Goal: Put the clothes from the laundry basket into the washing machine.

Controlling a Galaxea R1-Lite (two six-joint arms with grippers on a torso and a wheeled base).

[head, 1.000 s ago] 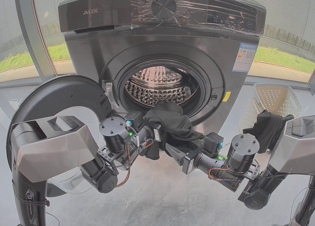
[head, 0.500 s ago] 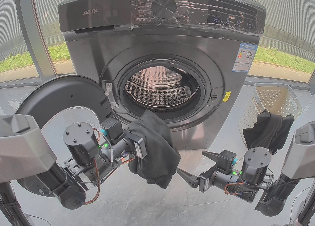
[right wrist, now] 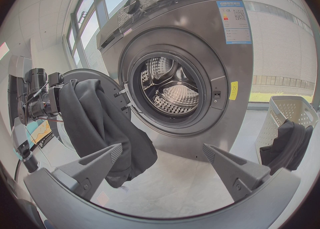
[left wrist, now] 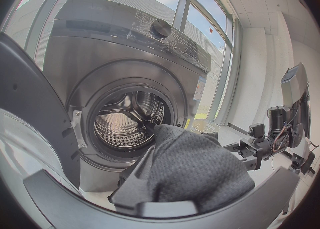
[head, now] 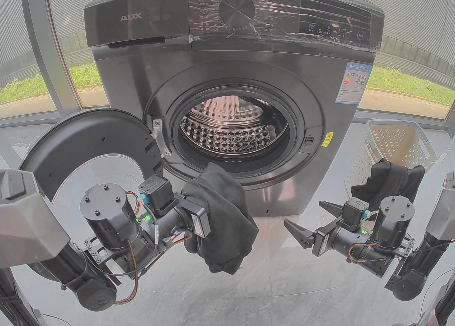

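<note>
I hold one black cloth (head: 227, 227) in my left pincer (head: 211, 213). It hangs limp, low before the grey washing machine (head: 227, 61), whose round door (head: 90, 144) stands wide open. A second black cloth (head: 388, 185) droops over the rim of the white laundry basket (head: 403, 142), right of the machine.

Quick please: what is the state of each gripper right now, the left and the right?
Left gripper: closed, holding the dark garment.
Right gripper: open, holding nothing.
</note>
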